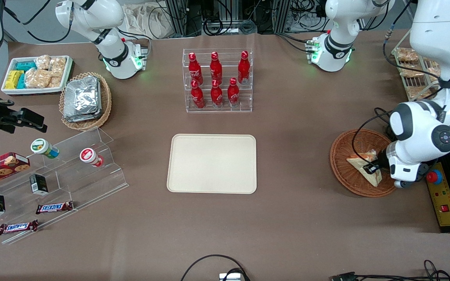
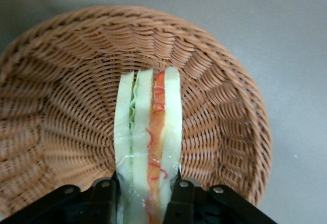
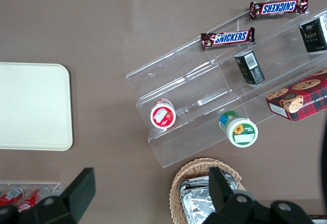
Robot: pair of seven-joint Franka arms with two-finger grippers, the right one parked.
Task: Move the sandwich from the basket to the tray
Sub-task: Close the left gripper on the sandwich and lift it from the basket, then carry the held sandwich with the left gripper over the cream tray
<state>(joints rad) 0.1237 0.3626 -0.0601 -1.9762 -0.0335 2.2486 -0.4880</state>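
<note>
The sandwich [image 1: 359, 160] [image 2: 148, 142], a pale bread wedge with orange-red and green filling, is held just over the reddish-brown wicker basket [image 1: 346, 173] [image 2: 61, 106] toward the working arm's end of the table. My gripper [image 1: 371, 168] [image 2: 147, 203] is raised over the basket, its two black fingers [image 2: 104, 201] pressed against the sandwich's two bread faces, shut on it. The filling edge faces the wrist camera. The cream tray [image 1: 212, 163] [image 3: 30, 106] lies bare at the table's middle, well apart from the basket.
A clear rack of red bottles [image 1: 217, 80] stands farther from the front camera than the tray. Toward the parked arm's end are a tan basket of foil packs [image 1: 83, 99], a white snack bin [image 1: 35, 74] and an acrylic shelf with snacks [image 1: 53, 183]. A yellow control box [image 1: 443, 199] sits beside the basket.
</note>
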